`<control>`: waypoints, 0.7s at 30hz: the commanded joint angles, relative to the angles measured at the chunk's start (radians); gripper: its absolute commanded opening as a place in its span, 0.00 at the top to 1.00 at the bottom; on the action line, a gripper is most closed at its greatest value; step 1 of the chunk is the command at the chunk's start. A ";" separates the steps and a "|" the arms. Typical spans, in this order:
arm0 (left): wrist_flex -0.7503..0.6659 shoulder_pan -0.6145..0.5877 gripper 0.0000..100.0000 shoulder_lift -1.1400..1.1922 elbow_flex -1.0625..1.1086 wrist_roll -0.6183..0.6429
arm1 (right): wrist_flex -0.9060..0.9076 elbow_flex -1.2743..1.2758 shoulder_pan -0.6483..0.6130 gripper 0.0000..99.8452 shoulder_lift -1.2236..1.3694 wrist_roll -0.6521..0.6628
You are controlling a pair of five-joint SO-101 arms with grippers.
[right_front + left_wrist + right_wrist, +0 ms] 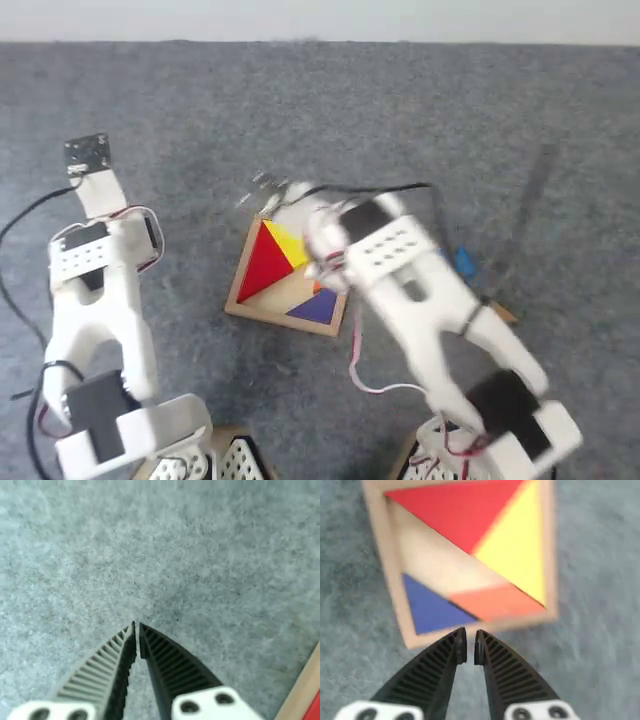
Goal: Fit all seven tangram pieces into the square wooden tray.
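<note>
The right gripper (470,647), jaws nearly together and empty, hovers just beside the tray (389,555). The left gripper (137,630), likewise closed, sits farther off.

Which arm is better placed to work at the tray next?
Right, probably. The right gripper is shut just off the wooden tray, facing its bare gap. The left gripper is shut over carpet, farther from the tray.
</note>
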 commanded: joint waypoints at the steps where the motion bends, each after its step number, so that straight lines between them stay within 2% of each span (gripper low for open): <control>1: -0.009 0.021 0.99 -0.014 -0.004 -0.041 | 0.053 -0.032 0.168 0.96 -0.147 -0.106; 4: -0.009 0.032 0.99 -0.014 -0.002 -0.054 | 0.050 0.052 0.275 0.96 -0.228 -0.132; 9: -0.021 0.058 0.99 -0.084 0.058 -0.066 | 0.048 0.229 0.348 0.96 -0.366 -0.132; 17: -0.239 0.126 0.99 -0.520 0.435 -0.112 | 0.061 0.408 0.539 0.96 -0.573 -0.132; 21: -0.267 0.132 0.99 -0.686 0.550 -0.143 | 0.038 0.517 0.679 0.96 -0.647 -0.130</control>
